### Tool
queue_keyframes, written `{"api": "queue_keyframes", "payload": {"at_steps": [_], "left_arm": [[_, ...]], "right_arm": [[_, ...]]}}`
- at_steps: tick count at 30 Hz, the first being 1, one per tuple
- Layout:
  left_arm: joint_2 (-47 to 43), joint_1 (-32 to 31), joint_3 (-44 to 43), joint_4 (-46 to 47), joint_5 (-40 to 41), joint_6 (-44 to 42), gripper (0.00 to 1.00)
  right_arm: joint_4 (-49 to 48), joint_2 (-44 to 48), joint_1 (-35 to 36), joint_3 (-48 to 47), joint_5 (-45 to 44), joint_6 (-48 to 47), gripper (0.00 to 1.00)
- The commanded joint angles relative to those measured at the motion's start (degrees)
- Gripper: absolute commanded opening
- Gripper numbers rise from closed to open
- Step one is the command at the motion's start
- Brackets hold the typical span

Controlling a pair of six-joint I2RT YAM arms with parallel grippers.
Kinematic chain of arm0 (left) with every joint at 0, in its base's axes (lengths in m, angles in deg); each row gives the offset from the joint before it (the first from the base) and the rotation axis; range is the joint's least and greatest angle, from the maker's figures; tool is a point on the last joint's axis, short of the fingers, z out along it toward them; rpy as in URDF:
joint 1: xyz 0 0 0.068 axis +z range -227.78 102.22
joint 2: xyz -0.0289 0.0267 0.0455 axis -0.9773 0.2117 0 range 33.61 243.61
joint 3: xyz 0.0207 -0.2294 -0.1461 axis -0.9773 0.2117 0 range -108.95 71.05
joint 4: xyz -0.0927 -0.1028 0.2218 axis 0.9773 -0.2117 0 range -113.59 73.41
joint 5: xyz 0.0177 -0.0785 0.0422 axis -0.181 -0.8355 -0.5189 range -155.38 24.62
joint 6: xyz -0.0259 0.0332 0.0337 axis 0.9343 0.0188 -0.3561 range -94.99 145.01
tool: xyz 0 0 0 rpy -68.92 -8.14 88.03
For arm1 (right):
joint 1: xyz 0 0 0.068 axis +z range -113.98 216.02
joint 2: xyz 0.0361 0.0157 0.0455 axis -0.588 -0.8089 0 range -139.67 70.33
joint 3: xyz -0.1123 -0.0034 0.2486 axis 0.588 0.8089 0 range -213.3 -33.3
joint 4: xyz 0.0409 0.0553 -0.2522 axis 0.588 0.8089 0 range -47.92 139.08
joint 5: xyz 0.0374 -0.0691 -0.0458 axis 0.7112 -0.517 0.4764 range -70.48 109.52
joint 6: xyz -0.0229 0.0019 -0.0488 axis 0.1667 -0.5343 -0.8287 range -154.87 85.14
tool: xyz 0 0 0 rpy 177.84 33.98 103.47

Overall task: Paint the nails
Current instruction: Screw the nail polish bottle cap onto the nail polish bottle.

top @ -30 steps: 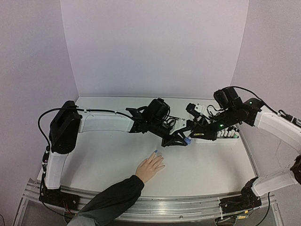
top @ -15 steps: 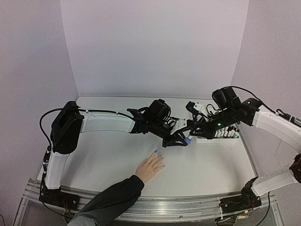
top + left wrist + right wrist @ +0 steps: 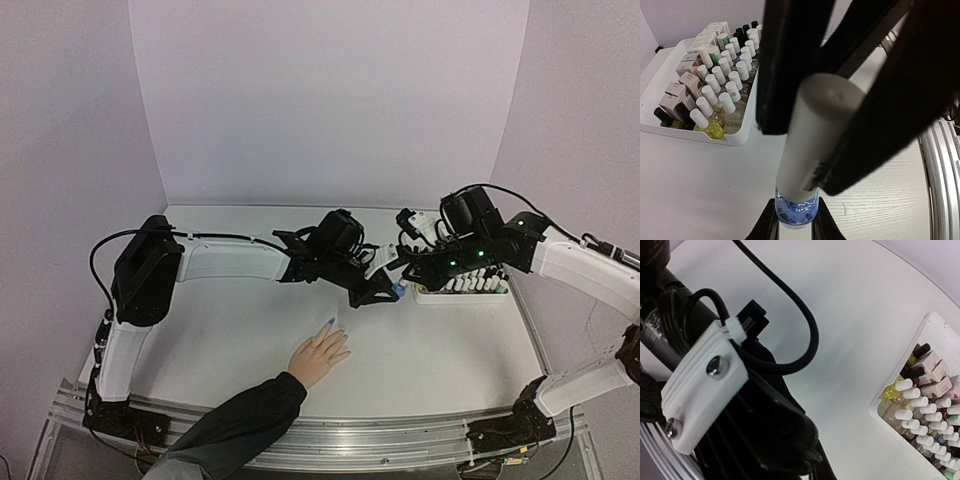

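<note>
While the white tabletop [image 3: 200, 330] boxed in by pale lavender walls [image 3: 330, 100] carries a light-skinned hand [image 3: 320, 357] at its near middle, one of its nails [image 3: 331, 323] blue, only the left wrist view shows the right gripper clamping the white cylindrical cap [image 3: 830, 100] and the left gripper pinching the blue glass polish bottle [image 3: 796, 210] beneath.

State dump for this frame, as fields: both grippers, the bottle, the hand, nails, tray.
left gripper: shut on the glass base of the blue polish bottle
right gripper: shut on the white cap
bottle: held between both grippers, clear of the tray, cap on
hand: flat, palm down on the table, dark sleeve
nails: one blue nail; the rest are too small to tell
tray: white, packed with polish bottles and boxes, right rear of the table
</note>
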Motion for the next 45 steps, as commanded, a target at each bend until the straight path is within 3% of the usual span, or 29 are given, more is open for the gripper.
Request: {"api": "queue_keyframes", "payload": {"at_steps": [1,5,14,27,34,41,45], "left_arm": [[0.48,-0.61,-4.81,5.71,1.97,-0.32,0.00],[0.64,-0.63,-4.79,5.18,1.90,-0.84,0.00],[-1.37,0.13,-0.02,4.39,0.33,-1.66,0.00],[-2.62,0.32,1.09,4.45,-2.71,-2.69,0.00],[-3.04,0.41,0.91,4.26,-4.89,-2.74,0.00],[-3.63,0.40,1.57,3.15,-6.94,-4.19,0.00],[-4.16,0.38,1.87,2.74,-8.51,-5.04,0.00]], "right_arm": [[-1.74,-3.03,1.74,-1.65,-0.80,9.25,0.00],[-1.69,-4.11,1.79,-3.46,-0.14,10.53,0.07],[-1.60,-2.00,1.80,-5.96,2.22,8.79,0.47],[1.53,2.17,1.71,-3.66,-0.50,5.31,0.80],[9.93,3.07,1.31,-4.16,6.38,-3.04,0.94],[10.53,7.34,0.90,-3.32,9.21,-9.16,0.93],[10.35,8.55,0.74,-2.27,6.51,-11.39,0.81]]}}
